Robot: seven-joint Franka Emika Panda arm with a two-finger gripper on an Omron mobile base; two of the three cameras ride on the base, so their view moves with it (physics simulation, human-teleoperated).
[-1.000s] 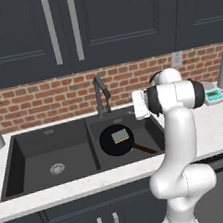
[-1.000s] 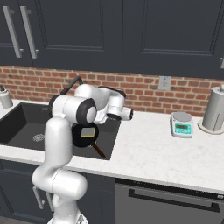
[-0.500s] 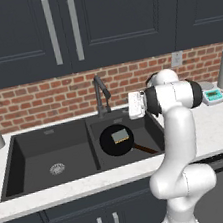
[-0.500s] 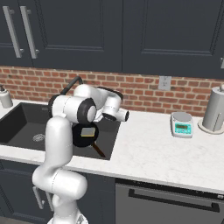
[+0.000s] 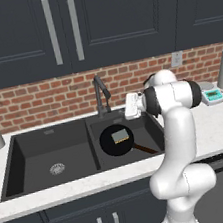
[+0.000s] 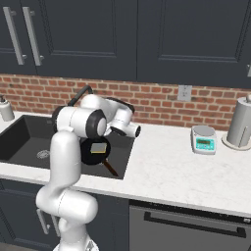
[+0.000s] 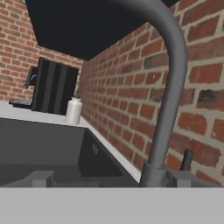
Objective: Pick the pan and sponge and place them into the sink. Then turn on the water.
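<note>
From the left base view, the round black frying pan (image 5: 117, 140) sits in the right basin of the dark charcoal double sink (image 5: 20, 162), yellow-and-green sponge (image 5: 119, 135) on it: both placed, water left. The white gripper (image 5: 131, 105) hangs beside the tall dark faucet (image 5: 100, 92).

Right base view: the same pan and sponge.

Hand view: the faucet fills close-up, small lever (image 7: 187, 159) at its base; jaws spread apart, empty.
</note>
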